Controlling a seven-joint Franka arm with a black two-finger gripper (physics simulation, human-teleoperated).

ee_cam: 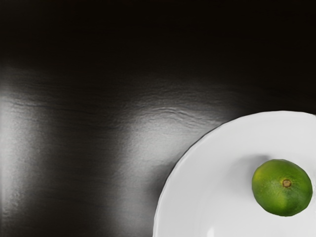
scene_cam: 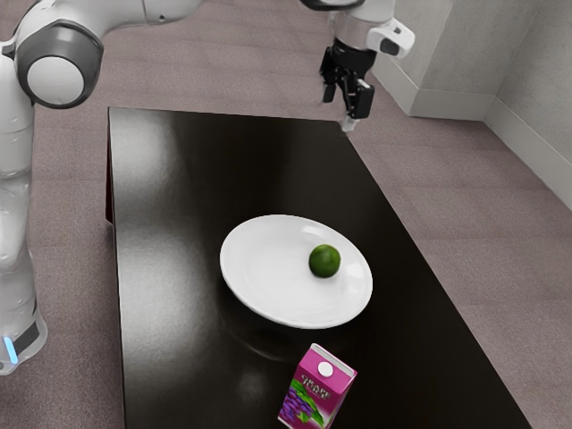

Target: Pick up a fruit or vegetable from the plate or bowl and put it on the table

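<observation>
On the plate [scene_cam: 264, 279], near the juice carton [scene_cam: 315, 390], sits a lime [scene_cam: 324, 261]; higher up, the gripper [scene_cam: 344, 104] hangs with its fingers apart.

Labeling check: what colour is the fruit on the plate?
The lime is green with a yellowish patch; clearest in the wrist view.

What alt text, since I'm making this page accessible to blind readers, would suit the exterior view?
A green lime sits on a white plate on a dark table, with a grape juice carton nearer the camera. Near the top, a white robot arm holds its black gripper open and empty.
</observation>
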